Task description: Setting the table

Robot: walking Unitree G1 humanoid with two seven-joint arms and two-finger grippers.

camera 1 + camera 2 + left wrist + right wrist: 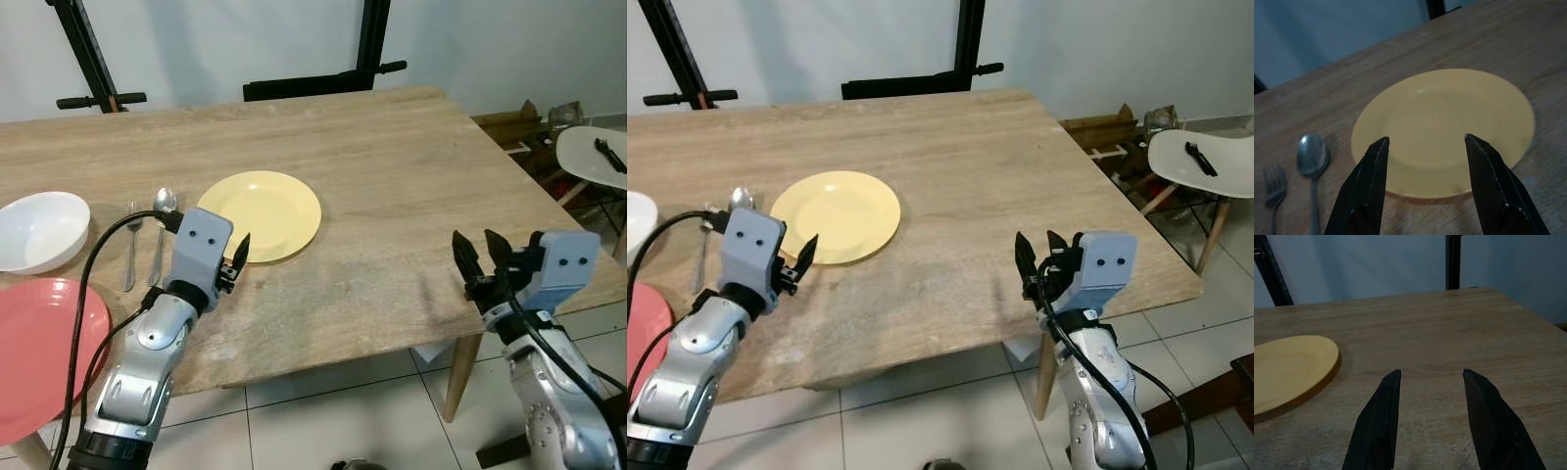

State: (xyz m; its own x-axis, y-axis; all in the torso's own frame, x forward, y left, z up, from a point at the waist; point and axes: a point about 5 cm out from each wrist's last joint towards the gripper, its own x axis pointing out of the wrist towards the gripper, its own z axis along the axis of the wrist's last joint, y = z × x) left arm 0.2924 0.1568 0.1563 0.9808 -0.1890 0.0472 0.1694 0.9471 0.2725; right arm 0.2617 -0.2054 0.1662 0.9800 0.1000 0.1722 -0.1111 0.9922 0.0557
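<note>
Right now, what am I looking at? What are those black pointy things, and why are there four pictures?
It's a robot with two silver arms. The black pointy things are its fingers: a left gripper and a right gripper, both open and holding nothing. Two pictures come from cameras in its head, looking down. The other two come from cameras on its wrists, peeking out between the fingers. In front stands a wooden table. On it lie a yellow plate, a spoon, a fork, a white bowl and a pink plate. The left gripper hovers by the yellow plate.
</note>
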